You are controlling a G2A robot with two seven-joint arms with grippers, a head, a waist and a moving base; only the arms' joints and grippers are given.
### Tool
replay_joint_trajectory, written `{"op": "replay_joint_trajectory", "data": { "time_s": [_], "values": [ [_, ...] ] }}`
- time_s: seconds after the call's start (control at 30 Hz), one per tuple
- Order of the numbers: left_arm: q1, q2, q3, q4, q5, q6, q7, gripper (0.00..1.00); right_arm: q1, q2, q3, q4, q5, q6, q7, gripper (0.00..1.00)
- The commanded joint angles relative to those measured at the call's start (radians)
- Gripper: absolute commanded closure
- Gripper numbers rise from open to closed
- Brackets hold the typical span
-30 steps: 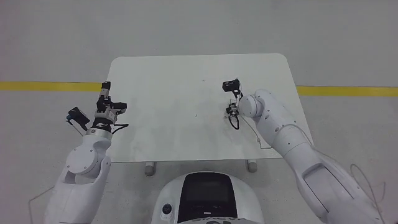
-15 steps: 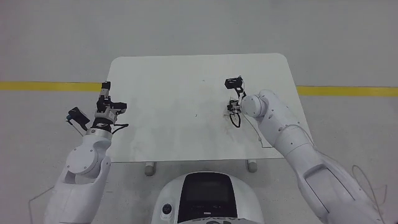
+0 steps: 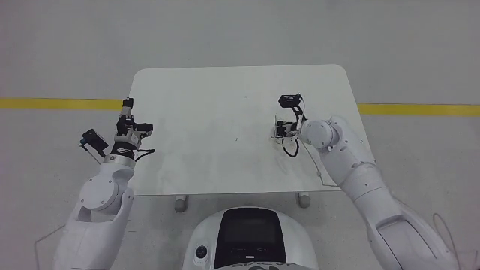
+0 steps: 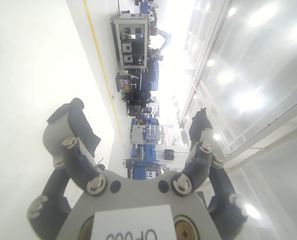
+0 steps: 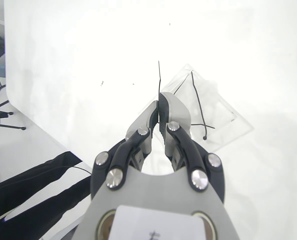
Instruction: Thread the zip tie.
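The right gripper point(image 5: 158, 106) is pinching a black zip tie point(image 5: 159, 76) between closed fingers, over the table point(image 3: 210, 120) towards its right edge, beside a clear tray point(image 5: 234, 119) holding another tie point(image 5: 198, 101). The left gripper point(image 4: 138, 111) is hanging open at the left edge. In my judgement threading is not yet beginning: no loop is showing. The wrist labels' print is cut off and unreadable.
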State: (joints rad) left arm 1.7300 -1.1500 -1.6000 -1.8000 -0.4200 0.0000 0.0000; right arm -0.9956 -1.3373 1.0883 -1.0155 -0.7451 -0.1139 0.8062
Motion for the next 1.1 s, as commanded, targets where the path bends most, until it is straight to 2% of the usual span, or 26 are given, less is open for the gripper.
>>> {"op": "replay_joint_trajectory", "data": {
  "time_s": [0.0, 0.2, 0.27, 0.47, 0.53, 0.9, 1.07],
  "values": [
    [0.000, 0.000, 0.000, 0.000, 0.000, 0.000, 0.000, 0.00, -0.005, 0.003, 0.015, 0.003, 0.032, -0.020, -0.003, 1.00],
    [0.000, 0.000, 0.000, 0.000, 0.000, 0.000, 0.000, 0.00, -0.012, 0.010, 0.039, 0.014, 0.087, -0.070, 0.002, 1.00],
    [0.000, 0.000, 0.000, 0.000, 0.000, 0.000, 0.000, 0.00, -0.004, 0.011, 0.031, 0.017, 0.063, -0.055, 0.018, 1.00],
    [0.000, 0.000, 0.000, 0.000, 0.000, 0.000, 0.000, 0.00, -0.004, 0.011, 0.031, 0.017, 0.063, -0.055, 0.018, 1.00],
    [0.000, 0.000, 0.000, 0.000, 0.000, 0.000, 0.000, 0.00, -0.020, 0.012, 0.030, 0.003, 0.058, -0.063, -0.026, 1.00],
    [0.000, 0.000, 0.000, 0.000, 0.000, 0.000, 0.000, 0.00, -0.049, 0.025, 0.068, 0.022, 0.159, -0.192, -0.062, 1.00],
    [0.000, 0.000, 0.000, 0.000, 0.000, 0.000, 0.000, 0.00, -0.060, 0.033, 0.088, 0.019, 0.212, -0.226, -0.058, 1.00]
  ]
}}
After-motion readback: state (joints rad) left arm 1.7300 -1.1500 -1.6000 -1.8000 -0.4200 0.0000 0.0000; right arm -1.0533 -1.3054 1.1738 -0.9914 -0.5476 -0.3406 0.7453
